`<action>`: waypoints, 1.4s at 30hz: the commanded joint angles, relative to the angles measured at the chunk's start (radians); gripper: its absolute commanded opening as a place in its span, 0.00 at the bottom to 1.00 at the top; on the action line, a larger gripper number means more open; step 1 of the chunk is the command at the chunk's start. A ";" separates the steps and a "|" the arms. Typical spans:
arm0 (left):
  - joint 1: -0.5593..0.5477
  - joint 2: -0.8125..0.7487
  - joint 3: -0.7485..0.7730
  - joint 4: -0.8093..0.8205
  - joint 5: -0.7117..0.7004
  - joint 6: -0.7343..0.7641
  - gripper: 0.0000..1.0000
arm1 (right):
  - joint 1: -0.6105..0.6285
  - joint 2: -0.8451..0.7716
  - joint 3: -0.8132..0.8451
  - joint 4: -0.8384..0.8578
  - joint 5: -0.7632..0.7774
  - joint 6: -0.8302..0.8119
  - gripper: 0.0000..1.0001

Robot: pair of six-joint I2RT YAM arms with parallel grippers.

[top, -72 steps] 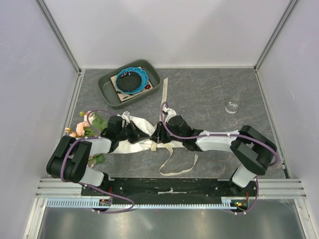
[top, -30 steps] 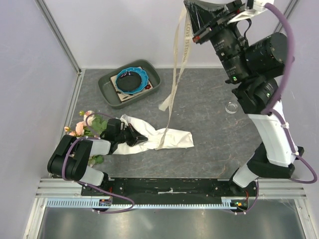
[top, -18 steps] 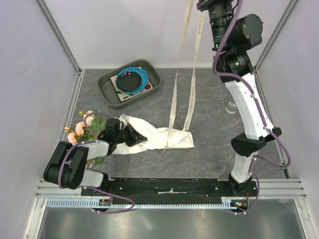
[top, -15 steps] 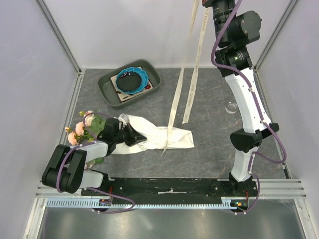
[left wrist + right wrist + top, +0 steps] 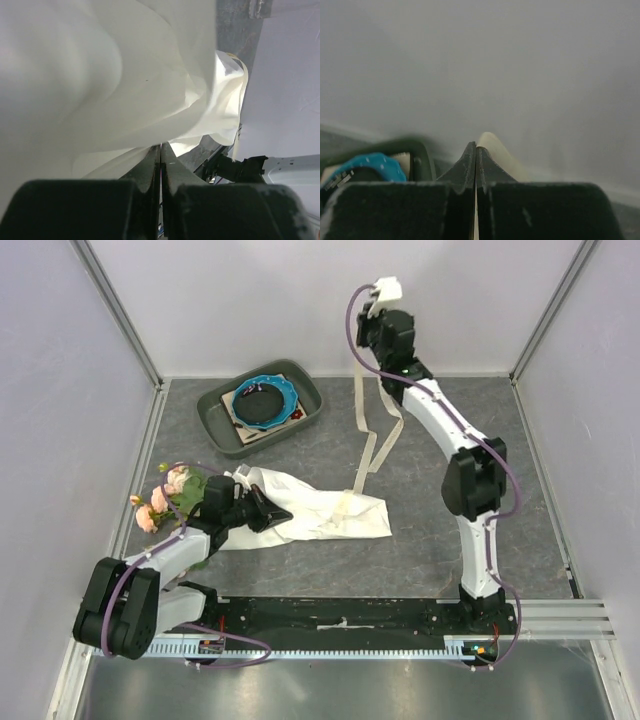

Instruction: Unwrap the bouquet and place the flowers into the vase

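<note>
The bouquet (image 5: pixel 292 502) is lying on its side in the lower left of the top view. Its flowers (image 5: pixel 165 492) are pointing to the left edge and its cream paper cone (image 5: pixel 335 518) is spreading toward the centre. The paper is looking thin and soft, so it is likely tearing or sliding off if it is pulled hard. The stems are looking thin and light, and the best hold for them is probably low down, not at the blooms (these crush easily).

The left gripper (image 5: pixel 160 155) is resting at the cone with its fingers pressed together, and it seems a thin fold of paper is pinched between them, though the wrist view is too close to be sure. The right gripper (image 5: pixel 476 150) is reaching to the upper centre with its fingers pressed together on the ribbon (image 5: pixel 364 445). The ribbon is hanging down limp, with its lower end at the paper.

The grey tray (image 5: pixel 213 412) in the upper left is holding a blue dish (image 5: pixel 287 392) with something dark and round inside. The vase is not showing in the top view, perhaps because the right arm is covering it.
</note>
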 commanded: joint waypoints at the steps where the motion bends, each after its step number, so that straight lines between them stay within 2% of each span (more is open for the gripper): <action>1: 0.003 -0.045 0.047 -0.041 -0.010 0.047 0.05 | -0.002 0.103 -0.012 -0.102 -0.061 0.070 0.00; 4: 0.003 -0.048 0.052 -0.045 -0.013 0.049 0.05 | -0.004 0.172 -0.003 -0.191 -0.078 0.129 0.01; 5: 0.003 -0.046 0.053 -0.048 -0.012 0.050 0.05 | -0.001 0.200 0.002 -0.231 -0.081 0.152 0.04; 7: 0.003 -0.043 0.055 -0.047 -0.012 0.053 0.06 | -0.002 0.238 0.076 -0.294 -0.084 0.162 0.19; 8: 0.003 -0.038 0.055 -0.048 -0.009 0.055 0.06 | -0.004 0.290 0.121 -0.394 -0.081 0.159 0.27; 9: 0.003 -0.035 0.055 -0.048 -0.007 0.055 0.05 | -0.004 0.318 0.169 -0.450 -0.074 0.156 0.55; 10: 0.003 -0.034 0.052 -0.047 -0.009 0.056 0.06 | -0.004 0.343 0.269 -0.511 -0.058 0.151 0.64; 11: 0.003 -0.035 0.048 -0.048 -0.009 0.056 0.06 | -0.004 0.378 0.311 -0.643 -0.043 0.148 0.70; 12: 0.003 -0.035 0.045 -0.047 -0.010 0.056 0.06 | -0.004 0.377 0.328 -0.690 -0.026 0.140 0.78; 14: 0.003 -0.035 0.041 -0.044 -0.010 0.053 0.06 | -0.007 0.294 0.231 -0.759 0.017 0.131 0.87; 15: 0.001 -0.034 0.039 -0.038 -0.009 0.050 0.06 | -0.012 0.259 0.173 -0.771 0.023 0.111 0.96; 16: 0.001 -0.031 0.038 -0.035 -0.006 0.050 0.06 | -0.016 0.189 0.058 -0.790 0.052 0.113 0.98; 19: 0.001 -0.026 0.045 -0.036 -0.001 0.052 0.06 | -0.035 0.069 -0.184 -0.775 -0.003 0.114 0.98; 22: 0.001 -0.020 0.048 -0.033 0.007 0.055 0.06 | -0.035 0.015 -0.323 -0.727 -0.008 0.105 0.98; 26: 0.001 -0.014 0.045 -0.033 0.010 0.059 0.06 | -0.035 0.007 -0.409 -0.686 0.040 0.120 0.98; 30: 0.001 -0.026 0.025 -0.024 0.004 0.050 0.06 | -0.035 0.010 -0.498 -0.615 -0.058 0.160 0.98; 36: 0.001 -0.023 0.027 -0.025 0.004 0.053 0.06 | -0.030 -0.024 -0.601 -0.455 -0.089 0.245 0.96; 37: 0.000 -0.022 0.028 -0.027 0.005 0.053 0.06 | -0.030 -0.021 -0.603 -0.433 -0.074 0.254 0.95; 42: -0.002 -0.005 0.045 -0.025 0.003 0.055 0.06 | -0.004 0.042 -0.551 -0.400 0.044 0.248 0.69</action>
